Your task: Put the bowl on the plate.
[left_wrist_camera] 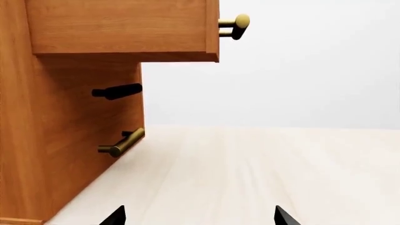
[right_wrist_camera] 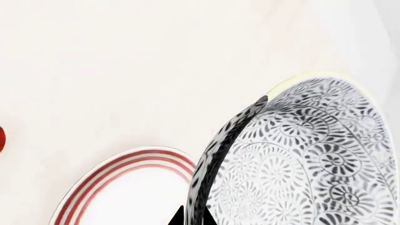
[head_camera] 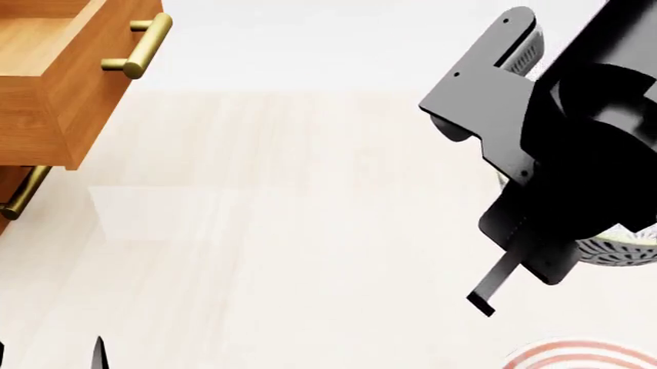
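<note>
My right gripper (right_wrist_camera: 194,216) is shut on the rim of the bowl (right_wrist_camera: 300,164), one finger inside and one outside the wall. The bowl is white with a dense grey-black floral pattern and a pale rim, and it is tilted. Past its wall the plate (right_wrist_camera: 112,176), white with red-pink rings, lies flat on the table. In the head view the black right arm hides most of the bowl (head_camera: 616,250); the plate (head_camera: 585,355) peeks in at the near right edge. My left gripper (left_wrist_camera: 200,216) stands open over bare table with nothing between its fingers.
A wooden cabinet (left_wrist_camera: 62,140) with brass handles stands at the far left, its upper drawer (head_camera: 61,77) pulled open. A sliver of something red (right_wrist_camera: 2,139) shows at the edge of the right wrist view. The tabletop (head_camera: 288,231) is pale wood.
</note>
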### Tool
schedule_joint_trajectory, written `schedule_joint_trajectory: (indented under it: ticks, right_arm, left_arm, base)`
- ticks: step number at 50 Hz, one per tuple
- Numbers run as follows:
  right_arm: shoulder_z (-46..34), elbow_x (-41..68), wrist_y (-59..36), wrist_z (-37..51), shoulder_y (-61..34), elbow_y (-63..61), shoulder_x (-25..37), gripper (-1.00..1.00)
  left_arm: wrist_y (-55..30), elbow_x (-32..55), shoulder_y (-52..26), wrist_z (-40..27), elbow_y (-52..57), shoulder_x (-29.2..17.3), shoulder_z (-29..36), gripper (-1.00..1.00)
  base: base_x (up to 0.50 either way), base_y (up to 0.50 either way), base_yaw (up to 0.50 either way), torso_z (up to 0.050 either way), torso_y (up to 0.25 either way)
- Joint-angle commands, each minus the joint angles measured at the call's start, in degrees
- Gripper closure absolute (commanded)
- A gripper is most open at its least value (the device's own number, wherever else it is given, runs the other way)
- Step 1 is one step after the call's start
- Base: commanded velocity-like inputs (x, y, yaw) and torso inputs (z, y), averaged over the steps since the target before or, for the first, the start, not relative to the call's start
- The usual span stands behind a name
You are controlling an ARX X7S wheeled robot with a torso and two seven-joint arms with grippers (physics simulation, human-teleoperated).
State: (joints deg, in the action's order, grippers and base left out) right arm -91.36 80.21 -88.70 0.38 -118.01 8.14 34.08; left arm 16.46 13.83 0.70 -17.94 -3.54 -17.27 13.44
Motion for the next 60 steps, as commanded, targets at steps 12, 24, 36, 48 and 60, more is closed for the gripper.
schedule_joint_trajectory:
  ticks: [12, 24, 36, 48, 60]
  right_arm:
    - [-10.05, 32.20, 2.91, 27.50, -6.50, -8.90, 12.28, 1.00]
    - [-13.32, 40.92, 5.35, 36.13, -9.28, -14.10, 18.90, 1.00]
    - [-15.49, 45.03, 6.81, 40.87, -9.49, -17.47, 23.83, 1.00]
    - [-14.69, 43.47, 9.01, 39.68, -6.41, -18.90, 24.49, 1.00]
    - [-14.06, 40.44, 10.66, 37.24, -2.85, -19.76, 24.72, 1.00]
  left_arm:
    - [-11.40, 1.56, -2.71, -2.74, 10.00, -2.63, 0.08, -1.00]
    - [-18.98, 3.89, -0.98, -5.12, 19.17, -4.25, -0.05, -1.00]
    - [-15.97, 3.16, -1.19, -4.21, 15.58, -3.55, 0.51, -1.00]
    - [-13.35, 2.63, -0.94, -3.64, 13.30, -3.15, 0.85, -1.00]
    - [-4.89, 0.79, -1.09, -1.78, 4.27, -1.20, 1.50, -1.00]
  base:
    - [0.00, 0.00, 0.00, 0.000, 0.000]
    - [0.00, 0.00, 0.00, 0.000, 0.000]
    - [0.00, 0.00, 0.00, 0.000, 0.001]
    - [0.00, 0.00, 0.00, 0.000, 0.000]
    - [0.00, 0.00, 0.00, 0.000, 0.000]
